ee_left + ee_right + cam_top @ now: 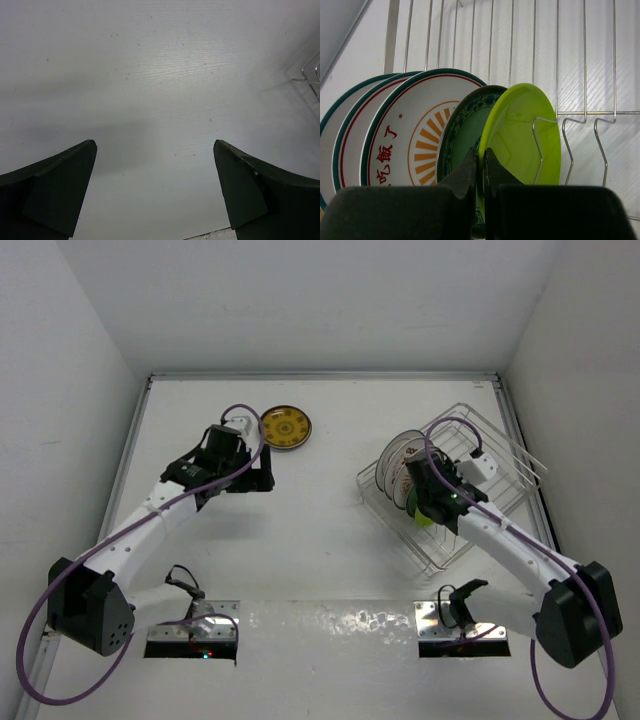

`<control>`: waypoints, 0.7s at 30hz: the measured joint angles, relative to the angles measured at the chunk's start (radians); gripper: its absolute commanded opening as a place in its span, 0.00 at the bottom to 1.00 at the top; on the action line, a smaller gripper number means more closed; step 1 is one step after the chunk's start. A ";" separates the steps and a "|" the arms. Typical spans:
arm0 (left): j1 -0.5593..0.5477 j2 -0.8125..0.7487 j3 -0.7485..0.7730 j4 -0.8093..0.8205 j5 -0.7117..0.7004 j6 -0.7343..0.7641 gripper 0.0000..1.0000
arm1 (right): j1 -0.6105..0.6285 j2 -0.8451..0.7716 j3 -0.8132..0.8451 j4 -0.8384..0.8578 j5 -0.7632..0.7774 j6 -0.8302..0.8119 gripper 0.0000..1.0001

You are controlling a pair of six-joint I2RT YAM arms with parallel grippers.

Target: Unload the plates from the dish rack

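A plain white worktop [330, 540], faintly ribbed and speckled up close, is boxed in by a bare pale back wall [320, 300], left wall [50, 390] and right wall [590, 360], evenly lit, with soft shadows and a glossy strip [330, 625] along its near edge.

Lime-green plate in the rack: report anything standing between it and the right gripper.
Nothing visible does. The right gripper pinches the rim of the lime-green round plate; a dark-green patterned plate stands close beside it.
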 measured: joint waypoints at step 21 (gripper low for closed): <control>0.000 -0.176 0.050 -0.002 -0.005 -0.097 1.00 | 0.000 -0.266 0.115 0.038 0.010 -0.243 0.00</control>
